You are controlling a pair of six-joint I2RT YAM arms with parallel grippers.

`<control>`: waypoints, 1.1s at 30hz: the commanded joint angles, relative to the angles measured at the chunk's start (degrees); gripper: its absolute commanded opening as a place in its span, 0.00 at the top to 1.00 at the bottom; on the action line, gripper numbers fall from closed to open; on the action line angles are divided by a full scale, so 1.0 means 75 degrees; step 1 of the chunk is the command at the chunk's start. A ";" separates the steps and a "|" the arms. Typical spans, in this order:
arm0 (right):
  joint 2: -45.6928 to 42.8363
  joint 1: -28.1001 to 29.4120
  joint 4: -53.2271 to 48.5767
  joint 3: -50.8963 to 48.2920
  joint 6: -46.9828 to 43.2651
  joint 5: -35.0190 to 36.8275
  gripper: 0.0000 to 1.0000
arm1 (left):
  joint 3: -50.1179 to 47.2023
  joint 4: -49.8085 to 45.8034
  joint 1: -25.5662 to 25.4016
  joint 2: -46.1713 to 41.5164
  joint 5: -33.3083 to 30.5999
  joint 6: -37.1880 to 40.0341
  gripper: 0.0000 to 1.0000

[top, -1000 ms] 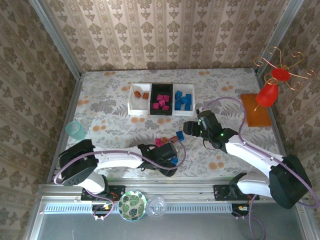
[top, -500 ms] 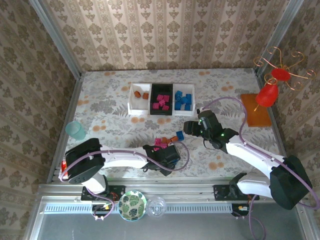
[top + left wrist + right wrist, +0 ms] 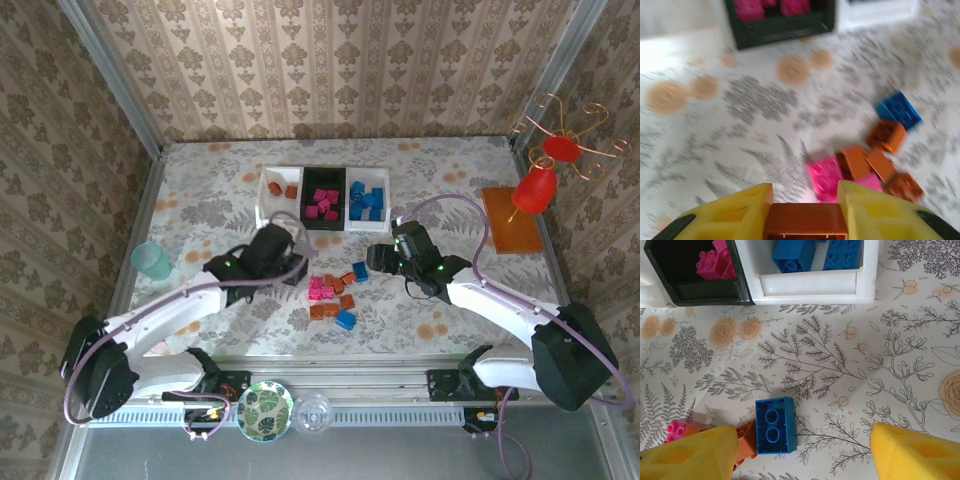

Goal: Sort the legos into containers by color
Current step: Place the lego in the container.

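The left gripper (image 3: 805, 220) is pinching an orange-brown brick (image 3: 806, 224) between its yellow fingers, holding it above the flowered table (image 3: 200, 210) just short of the containers, with the loose pile (image 3: 338, 284) lying to its right in the wrist view. The right gripper (image 3: 805, 460) is hanging with its fingers spread wide and nothing in them, hovering over a blue brick (image 3: 775, 425) that is lying flat at the far right edge of that same pile, closer to one finger than the other. Looking outward, the three joined bins are sitting in a row at the far side of the table: the left white bin (image 3: 277, 222) is holding a couple of orange-brown pieces, the black middle bin (image 3: 322, 227) a handful of magenta-pink ones, and the right white bin (image 3: 368, 227) several blue ones, so each colour is already getting its own home. I'd say the job is running somewhere past halfway. What is waiting is the brick being carried, which looks bound for the left white bin, plus the small cluster between the two arms: a few orange-brown bricks, a couple of pink ones, the blue one under the right gripper and another blue brick (image 3: 345, 320) nearer the arm bases.
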 commanded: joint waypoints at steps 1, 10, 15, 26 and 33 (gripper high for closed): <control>0.0117 0.0012 0.0000 0.0045 0.0035 0.0101 0.29 | 0.0666 0.0780 0.0968 0.0673 0.0603 0.0444 0.63; 0.0055 0.0008 -0.0107 0.0024 0.0018 0.0128 0.28 | 0.2878 0.0935 0.2643 0.3276 0.1192 0.0511 0.65; -0.0007 0.0012 -0.0135 0.0020 0.0047 0.0065 0.28 | 0.3975 0.0626 0.2863 0.4376 0.1259 0.0491 0.46; -0.0291 0.0073 -0.0171 -0.0153 -0.0052 -0.0197 0.28 | 0.2929 0.1261 0.2529 0.2661 0.1631 0.0083 0.23; 0.0175 0.1015 -0.0327 0.0028 -0.0638 -0.0547 0.28 | 0.0866 0.1428 0.1434 0.0534 0.1372 -0.0073 0.19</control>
